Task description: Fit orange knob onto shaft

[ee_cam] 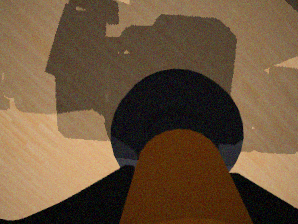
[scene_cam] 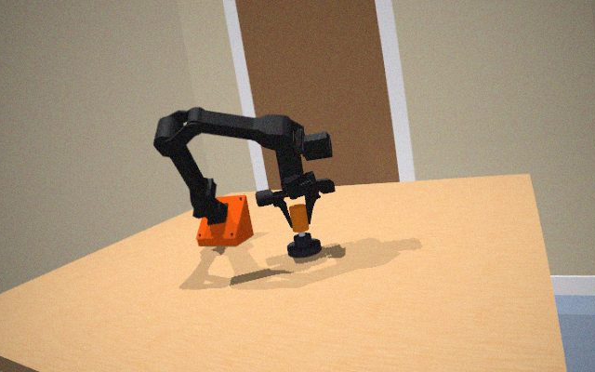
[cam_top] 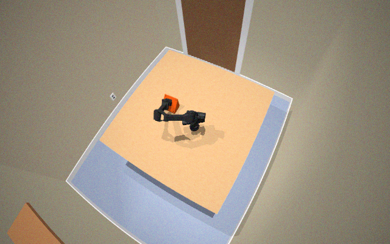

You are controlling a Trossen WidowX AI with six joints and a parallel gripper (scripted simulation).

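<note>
My gripper (scene_cam: pixel 300 226) is shut on the orange knob (scene_cam: pixel 298 218) (ee_cam: pixel 182 180), with one finger on each side of it. The knob is close to upright, right above the dark round pedestal (scene_cam: pixel 304 250) (ee_cam: pixel 175 100). A short piece of the silver shaft (scene_cam: pixel 301 234) shows between the knob's lower end and the pedestal in the exterior view. Whether the shaft's tip is inside the hole cannot be seen. The knob hides the shaft in the wrist view. The hole and both flat sides are hidden. In the top view the arm covers the knob.
The arm's orange base (cam_top: pixel 173 105) (scene_cam: pixel 239 223) stands on the wooden table (cam_top: pixel 167 158) (scene_cam: pixel 386 302), to the left of the pedestal. The arm arches over from the base to the pedestal. Its shadow lies on the table around the pedestal.
</note>
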